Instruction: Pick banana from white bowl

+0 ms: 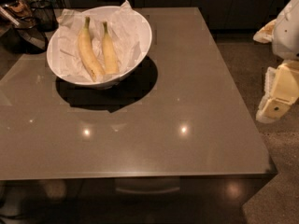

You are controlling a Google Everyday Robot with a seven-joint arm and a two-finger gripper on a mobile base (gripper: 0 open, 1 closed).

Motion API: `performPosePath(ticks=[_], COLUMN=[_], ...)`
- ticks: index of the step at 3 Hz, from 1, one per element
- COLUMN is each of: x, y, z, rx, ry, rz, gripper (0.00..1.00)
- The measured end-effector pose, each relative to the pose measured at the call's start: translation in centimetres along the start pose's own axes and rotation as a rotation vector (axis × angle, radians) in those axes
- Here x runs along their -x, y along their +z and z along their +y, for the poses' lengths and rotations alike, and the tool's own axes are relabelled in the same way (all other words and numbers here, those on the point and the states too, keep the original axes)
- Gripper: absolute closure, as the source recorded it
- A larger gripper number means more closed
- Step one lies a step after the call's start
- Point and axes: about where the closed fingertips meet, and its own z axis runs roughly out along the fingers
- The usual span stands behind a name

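Glossy brown surface, seen from its near edge, carrying two bright ceiling-light reflections and nothing else in the foreground. At mid-depth on the right, the cream-coloured tool hangs beyond the surface's side edge, over the floor and well apart from everything it must reach; whether it is wide or narrow cannot be told from this angle. Farther back and to the left stands the white bowl, lined with crumpled paper that rises above its rim. Inside it lies the banana, the shorter and slimmer fruit, stem pointing away. It rests just beside the longer banana, and their near ends are close enough that contact cannot be ruled out. Dark clutter sits past the far left corner. Probable hazards: the long diagonal approach may clip the bowl's raised rim and slide or tip the bowl on the slick surface. A closure centred poorly may seize the neighbouring fruit, or both together. The loose liner may be pinched with the fruit and lifted, dragging the other banana out. The banana's rounded skin may also roll away down the sloping wall under a one-sided touch.
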Motion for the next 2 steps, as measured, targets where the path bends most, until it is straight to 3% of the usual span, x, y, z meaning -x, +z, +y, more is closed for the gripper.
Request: performPosePath(ticks=[2], x=[0.83], y=[-0.22], z=[-0.75], rx=[0.005], ry=[0.03], rz=[-0.028], gripper=[0.0])
